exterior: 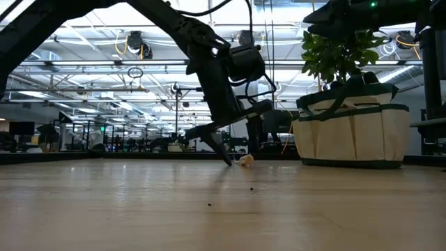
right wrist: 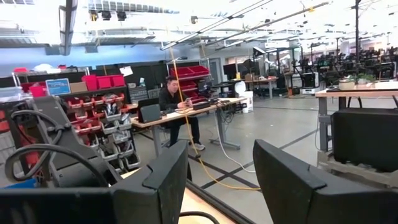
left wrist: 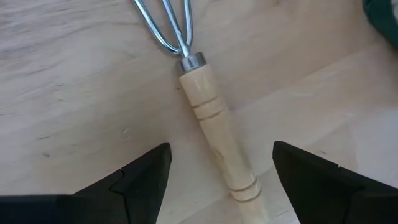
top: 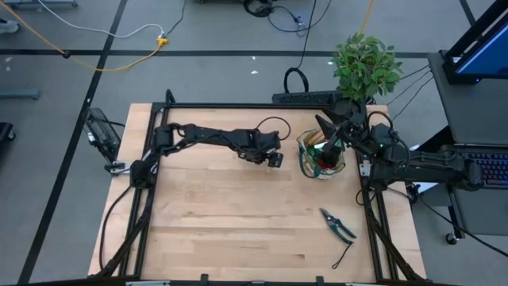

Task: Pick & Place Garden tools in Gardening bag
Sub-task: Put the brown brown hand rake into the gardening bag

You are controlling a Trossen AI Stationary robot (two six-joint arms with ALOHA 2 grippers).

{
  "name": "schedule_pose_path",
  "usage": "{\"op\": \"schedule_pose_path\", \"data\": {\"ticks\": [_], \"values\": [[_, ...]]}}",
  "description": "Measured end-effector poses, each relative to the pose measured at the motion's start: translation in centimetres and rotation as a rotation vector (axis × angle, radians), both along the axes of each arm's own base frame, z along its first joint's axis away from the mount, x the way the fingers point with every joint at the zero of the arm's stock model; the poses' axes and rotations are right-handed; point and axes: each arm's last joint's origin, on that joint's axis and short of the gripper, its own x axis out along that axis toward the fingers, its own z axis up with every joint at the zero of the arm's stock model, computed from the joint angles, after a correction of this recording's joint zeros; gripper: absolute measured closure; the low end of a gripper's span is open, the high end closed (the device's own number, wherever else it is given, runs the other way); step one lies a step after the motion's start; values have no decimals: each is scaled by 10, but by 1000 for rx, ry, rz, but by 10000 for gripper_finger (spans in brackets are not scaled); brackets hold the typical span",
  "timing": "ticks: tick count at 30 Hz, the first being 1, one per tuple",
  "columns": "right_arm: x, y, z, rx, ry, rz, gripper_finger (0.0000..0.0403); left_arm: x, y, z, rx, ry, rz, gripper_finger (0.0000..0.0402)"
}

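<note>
A wooden-handled tool [left wrist: 214, 134] with bent metal tines [left wrist: 163, 25] lies flat on the table. My left gripper [left wrist: 221, 180] is open just above it, one finger on each side of the handle, touching nothing. In the low view my left gripper [exterior: 224, 152] points down close to the tabletop, with the handle's end [exterior: 245, 160] beside it. The beige gardening bag [top: 321, 156] with green trim stands right of it, red and green items inside; it also shows in the low view [exterior: 352, 132]. My right gripper [right wrist: 221, 180] is open and empty above the bag's far rim [top: 324, 127]. Dark-handled pruning shears [top: 337, 225] lie near the table's front right.
A leafy potted plant [top: 365, 67] stands behind the bag at the table's far right corner. A black frame [top: 238, 106] runs along the table's edges. Bare wood lies in the table's middle and left [top: 222, 214]. A person [right wrist: 177, 102] sits at a desk in the room beyond.
</note>
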Motion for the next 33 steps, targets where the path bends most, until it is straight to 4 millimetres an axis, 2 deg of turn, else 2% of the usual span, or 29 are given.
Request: {"op": "schedule_pose_path", "data": {"ticks": [4,13,15,19,25,27,33], "values": [[0,0,0,0,0,0,229,-3,-4,-3,-8,67,-6,150],[0,0,0,-2,1,0,227,-7,-9,-6,35,123,-58,312],[0,0,0,-2,2,0,228,-8,-9,-6,30,129,-61,334],[0,0,0,-2,2,0,231,-8,-10,-6,42,133,-134,335],[1,2,0,-27,10,86,229,-14,-11,12,-2,105,-249,335],[2,4,0,-56,22,141,230,-18,-11,25,-20,84,-271,335],[3,9,3,-146,30,280,233,-33,3,86,5,-77,-288,335]]}}
